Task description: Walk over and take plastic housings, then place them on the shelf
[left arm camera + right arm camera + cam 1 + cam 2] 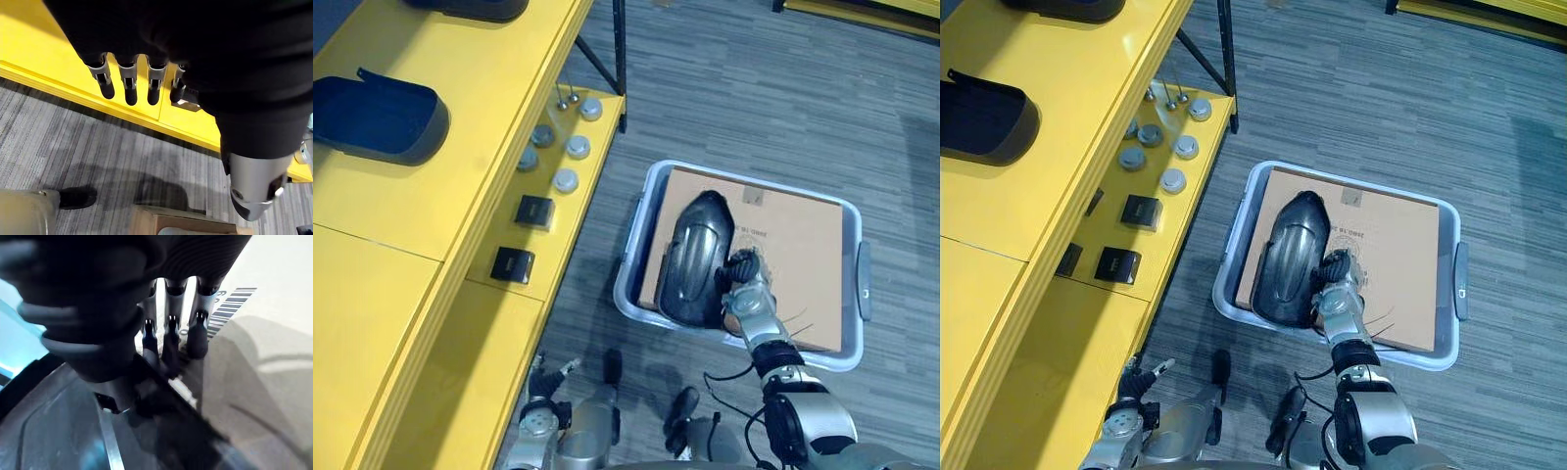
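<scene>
A black, glossy plastic housing (695, 257) lies on a sheet of cardboard (798, 250) inside a pale bin (632, 257) on the floor. My right hand (747, 294) reaches to the housing's near right rim. In the right wrist view its fingers (168, 340) go down one side of that rim (161, 382), tips touching the cardboard, with the thumb (115, 399) on the other side, pinching it. The left hand (541, 395) hangs low beside the yellow shelf (460, 137), fingers (129, 85) straight and holding nothing. Two more dark housings (377, 117) (475, 8) rest on the shelf's top board.
The shelf's lower board (553, 284) carries several round silver parts (566, 180) and two small black boxes (533, 211). A black shelf leg (620, 59) stands at the far end. Grey carpet (754, 98) lies open beyond the bin.
</scene>
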Tool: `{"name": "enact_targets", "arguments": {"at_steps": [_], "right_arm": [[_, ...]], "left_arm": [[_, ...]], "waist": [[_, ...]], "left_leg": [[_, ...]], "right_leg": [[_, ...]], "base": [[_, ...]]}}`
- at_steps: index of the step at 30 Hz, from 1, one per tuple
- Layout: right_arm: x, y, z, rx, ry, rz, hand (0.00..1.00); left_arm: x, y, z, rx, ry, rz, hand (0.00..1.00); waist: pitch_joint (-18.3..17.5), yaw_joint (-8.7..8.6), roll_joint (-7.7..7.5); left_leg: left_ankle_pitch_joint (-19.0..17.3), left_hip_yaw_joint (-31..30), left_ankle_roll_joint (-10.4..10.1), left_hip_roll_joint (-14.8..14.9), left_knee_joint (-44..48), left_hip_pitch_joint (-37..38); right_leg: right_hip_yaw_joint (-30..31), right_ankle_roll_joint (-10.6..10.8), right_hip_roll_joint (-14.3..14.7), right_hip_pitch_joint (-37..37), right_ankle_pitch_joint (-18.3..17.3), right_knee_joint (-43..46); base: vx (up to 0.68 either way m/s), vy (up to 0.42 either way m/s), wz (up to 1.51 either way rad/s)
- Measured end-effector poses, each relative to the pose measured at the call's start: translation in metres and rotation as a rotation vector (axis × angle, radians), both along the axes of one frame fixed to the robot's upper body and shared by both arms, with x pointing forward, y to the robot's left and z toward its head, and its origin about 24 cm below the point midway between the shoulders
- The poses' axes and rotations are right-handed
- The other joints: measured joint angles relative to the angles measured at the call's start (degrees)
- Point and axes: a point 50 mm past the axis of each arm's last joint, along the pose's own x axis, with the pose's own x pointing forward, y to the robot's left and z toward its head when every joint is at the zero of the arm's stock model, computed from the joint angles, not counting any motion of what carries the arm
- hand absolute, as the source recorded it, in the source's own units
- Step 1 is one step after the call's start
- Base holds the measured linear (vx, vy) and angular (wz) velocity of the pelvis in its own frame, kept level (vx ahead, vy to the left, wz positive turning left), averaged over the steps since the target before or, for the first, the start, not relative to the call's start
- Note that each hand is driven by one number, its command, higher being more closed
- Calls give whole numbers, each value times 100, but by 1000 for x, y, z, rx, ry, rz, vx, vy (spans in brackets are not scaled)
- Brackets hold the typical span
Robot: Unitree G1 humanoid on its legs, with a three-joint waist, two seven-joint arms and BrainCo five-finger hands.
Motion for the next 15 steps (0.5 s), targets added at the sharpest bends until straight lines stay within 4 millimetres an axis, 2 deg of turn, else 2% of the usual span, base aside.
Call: {"name": "enact_targets", "arguments": {"at_steps": [4,7,9,15], "right_arm": [[-4,-2,-4,10,9,-4,100],[-8,-7,7,8,-64,-19,100],[-13,-11,17,1,-128,-36,100],[-31,-25,36,-31,-271,-118,100]], "left_arm": [[1,0,1,-1,-6,-2,0],[8,-3,7,-3,-41,-15,0],[19,-8,23,-4,-134,-38,0],[51,-28,79,-24,-420,-120,0]], "waist": [[-5,-16,-9],[-14,-69,-24],[-30,-157,-51],[-137,-216,-152]], "left_leg": [[-2,23,-4,-5,-91,189],[-6,31,-9,-14,-101,196],[-6,19,-10,-23,-97,191],[-6,9,-9,-25,-76,190]], "right_leg": [[22,2,-8,134,1,-10],[29,12,-24,137,7,-12],[27,20,-30,144,12,-13],[59,21,-26,152,10,-31]], "base": [[42,2,-3],[0,0,0],[9,17,4],[0,0,0]]}}
